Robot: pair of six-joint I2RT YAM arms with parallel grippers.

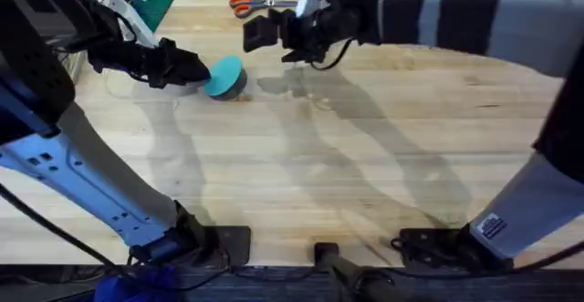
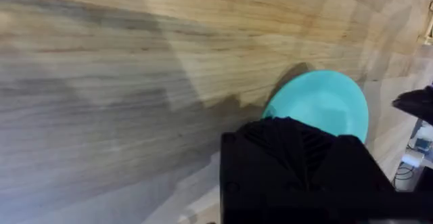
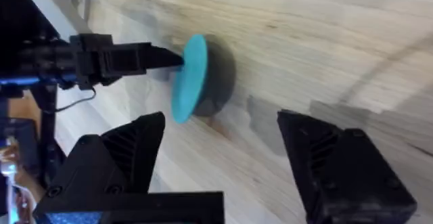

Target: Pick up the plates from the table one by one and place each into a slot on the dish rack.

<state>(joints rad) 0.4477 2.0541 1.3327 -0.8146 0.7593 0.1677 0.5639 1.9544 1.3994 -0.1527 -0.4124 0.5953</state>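
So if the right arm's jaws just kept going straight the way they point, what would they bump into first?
Most likely the turquoise plate, tilted up on edge and held by the left gripper. The right gripper stands open and aimed at it, with bare table between. Depth is hard to judge, so it might skim past.

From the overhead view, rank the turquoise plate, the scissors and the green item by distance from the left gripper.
1. Turquoise plate: at the left gripper fingers, tilted on edge.
2. Green item: far-left corner.
3. Scissors: far edge, nearer the middle.
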